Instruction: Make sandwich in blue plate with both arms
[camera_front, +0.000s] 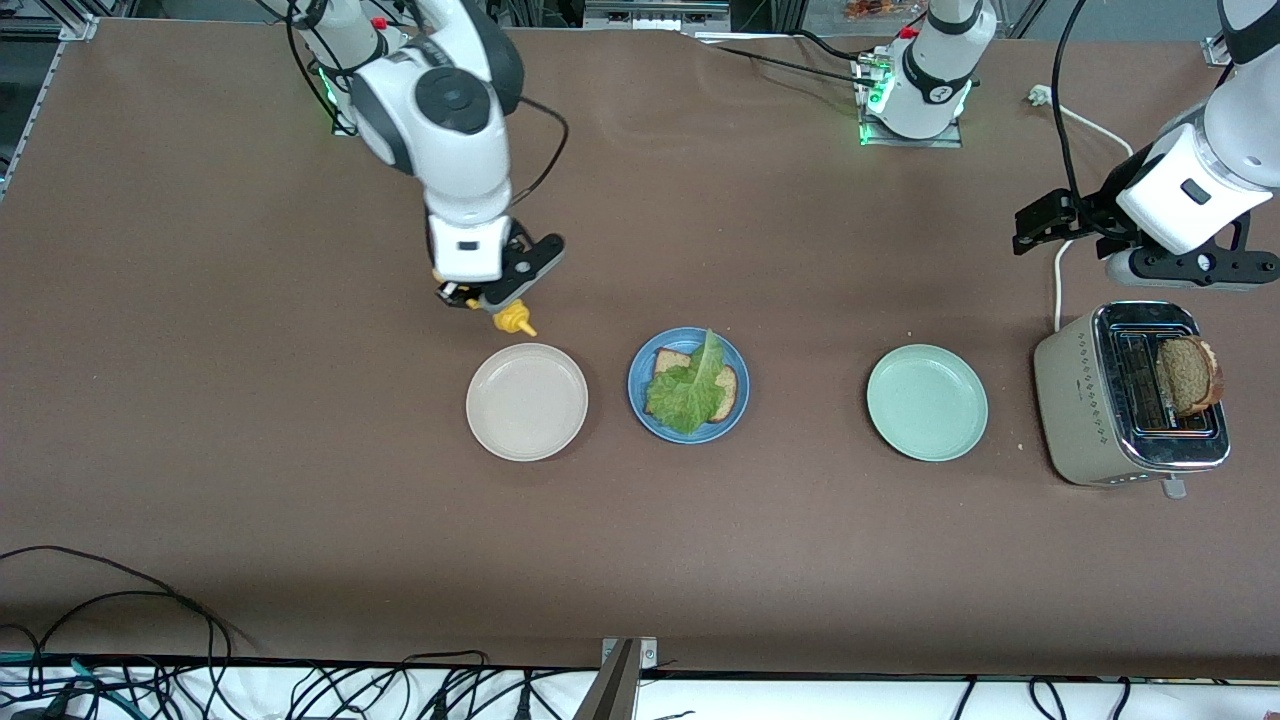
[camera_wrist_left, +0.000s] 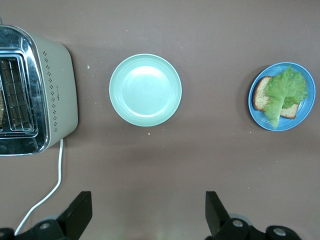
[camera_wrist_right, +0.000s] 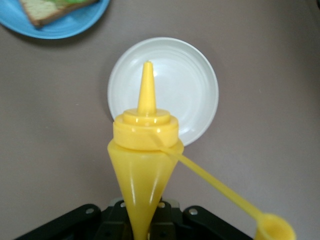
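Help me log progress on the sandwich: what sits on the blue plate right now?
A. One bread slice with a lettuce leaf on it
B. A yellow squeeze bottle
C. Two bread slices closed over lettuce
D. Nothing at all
A: the blue plate holds one bread slice under a lettuce leaf, with no top slice yet.

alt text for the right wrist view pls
The right gripper holds a yellow squeeze bottle, nozzle uncapped and pointing at the cream-white plate below. The blue plate with bread and lettuce shows at the frame's edge.
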